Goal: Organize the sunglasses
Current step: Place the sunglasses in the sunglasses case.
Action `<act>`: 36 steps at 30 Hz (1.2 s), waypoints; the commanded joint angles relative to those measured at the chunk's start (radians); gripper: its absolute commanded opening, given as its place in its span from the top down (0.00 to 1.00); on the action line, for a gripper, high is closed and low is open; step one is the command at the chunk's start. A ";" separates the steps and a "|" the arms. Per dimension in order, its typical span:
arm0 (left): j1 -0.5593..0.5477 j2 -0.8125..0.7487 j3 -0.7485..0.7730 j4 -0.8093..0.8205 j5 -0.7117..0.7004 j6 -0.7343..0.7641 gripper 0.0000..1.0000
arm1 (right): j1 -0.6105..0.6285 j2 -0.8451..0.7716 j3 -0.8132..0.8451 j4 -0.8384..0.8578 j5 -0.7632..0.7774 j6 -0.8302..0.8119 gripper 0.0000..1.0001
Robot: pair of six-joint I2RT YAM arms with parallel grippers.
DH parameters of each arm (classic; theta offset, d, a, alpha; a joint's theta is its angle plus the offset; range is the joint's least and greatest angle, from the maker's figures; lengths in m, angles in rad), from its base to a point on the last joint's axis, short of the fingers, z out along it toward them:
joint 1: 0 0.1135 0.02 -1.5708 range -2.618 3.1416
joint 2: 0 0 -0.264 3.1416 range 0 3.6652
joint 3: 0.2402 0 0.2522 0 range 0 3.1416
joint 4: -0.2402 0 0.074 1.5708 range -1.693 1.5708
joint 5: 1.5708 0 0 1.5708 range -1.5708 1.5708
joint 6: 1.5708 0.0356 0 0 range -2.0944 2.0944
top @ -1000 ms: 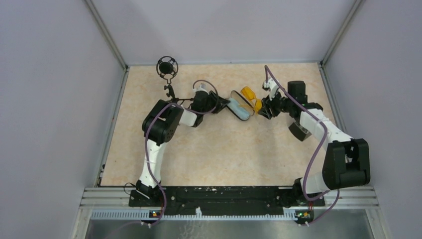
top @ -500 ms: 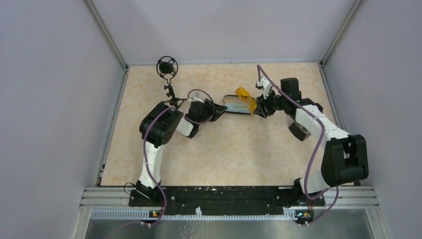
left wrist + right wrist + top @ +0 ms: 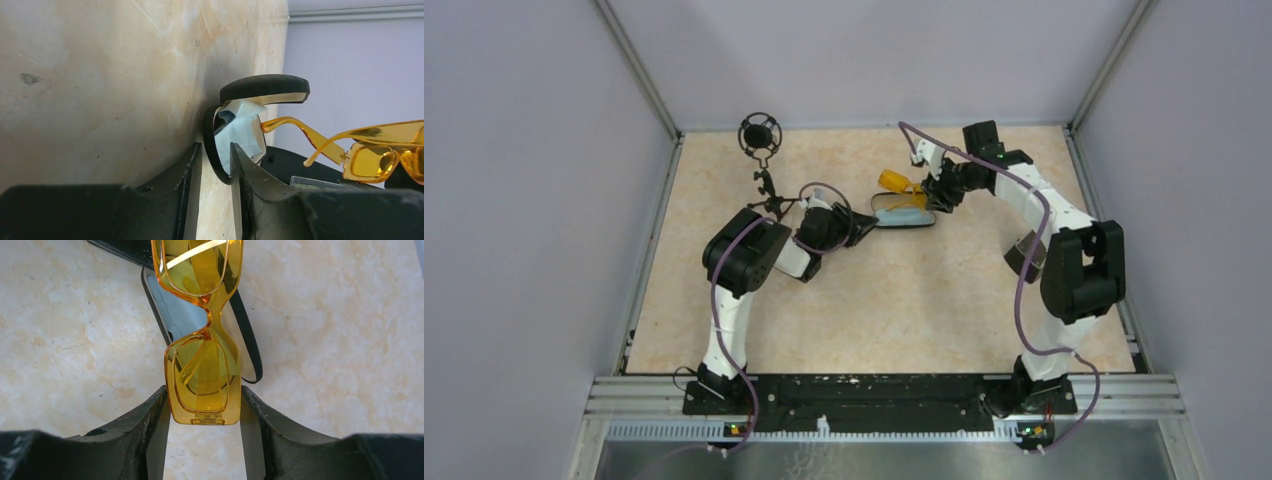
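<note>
Top view: lighting is recorded as even and diffuse from above, focus sharp throughout, with only soft, faint shadows cast on the table (image 3: pixel 874 310) beneath the arms. Left wrist view: the tabletop is brightly lit, a dark shadow band is thrown beside the case (image 3: pixel 265 87), and the left gripper (image 3: pixel 215 152) is rendered near-black and slightly out of focus in the foreground. Right wrist view: a white glare streak is noted across the far lens of the sunglasses (image 3: pixel 200 370), which are lit through to a glowing amber, while the right gripper (image 3: pixel 204 395) is underexposed and soft-edged.
</note>
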State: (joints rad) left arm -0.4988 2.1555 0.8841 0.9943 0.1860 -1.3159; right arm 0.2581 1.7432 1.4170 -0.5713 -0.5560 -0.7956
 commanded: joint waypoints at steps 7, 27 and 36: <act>-0.003 -0.009 -0.012 0.088 -0.001 -0.005 0.68 | 0.030 0.134 0.205 -0.233 0.027 -0.268 0.95; -0.003 -0.001 -0.037 0.124 -0.005 0.001 0.72 | 0.081 0.294 0.310 -0.281 0.122 -0.303 0.95; -0.002 0.010 -0.035 0.143 -0.005 0.011 0.74 | 0.100 0.380 0.413 -0.373 0.138 -0.378 0.95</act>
State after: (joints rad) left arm -0.4984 2.1563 0.8536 1.0443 0.1829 -1.3151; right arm 0.3408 2.0949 1.7596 -0.8845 -0.4080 -1.1175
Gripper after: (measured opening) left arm 0.269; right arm 0.473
